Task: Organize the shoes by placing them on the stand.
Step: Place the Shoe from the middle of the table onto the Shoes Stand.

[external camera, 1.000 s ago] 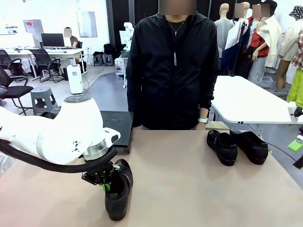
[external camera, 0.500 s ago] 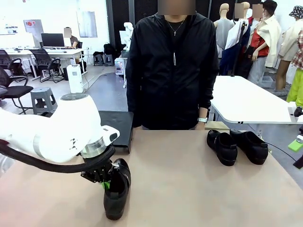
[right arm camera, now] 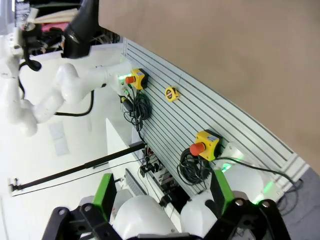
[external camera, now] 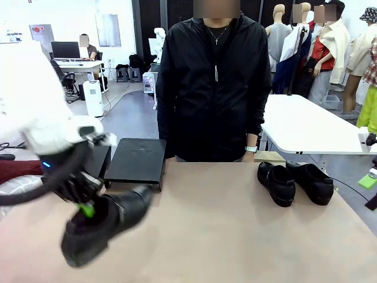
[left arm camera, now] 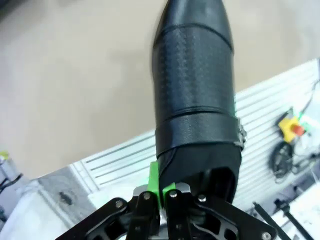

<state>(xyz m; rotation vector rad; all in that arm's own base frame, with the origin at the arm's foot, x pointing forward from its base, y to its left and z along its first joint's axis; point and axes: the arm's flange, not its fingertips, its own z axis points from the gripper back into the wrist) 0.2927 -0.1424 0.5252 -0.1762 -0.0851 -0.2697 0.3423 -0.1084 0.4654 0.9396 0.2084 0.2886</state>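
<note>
My left gripper point(external camera: 87, 207) is shut on the heel rim of a black shoe point(external camera: 118, 217) and holds it tilted in the air over the table's left part, toe toward the middle. In the left wrist view the shoe point(left arm camera: 195, 100) stretches away from that gripper point(left arm camera: 162, 189), a green pad point(left arm camera: 155, 181) pressed on its collar. Two more shoes point(external camera: 277, 183) point(external camera: 311, 181) lie side by side at the far right. The black stand point(external camera: 138, 159) sits at the far left edge, beyond the held shoe. My right gripper point(right arm camera: 162, 197) is open and holds nothing, off the table.
A person in a black jacket point(external camera: 215, 82) stands at the far side, behind the middle of the table point(external camera: 235, 236). A second stand unit point(external camera: 100, 160) is partly hidden by my left arm. The right wrist view looks at the table's front rail point(right arm camera: 200, 125) with emergency stop buttons.
My left arm has lifted the shoe off the table and swung it left and up; the shoe has tipped from resting flat on its sole to slanting. The right arm is unchanged.
</note>
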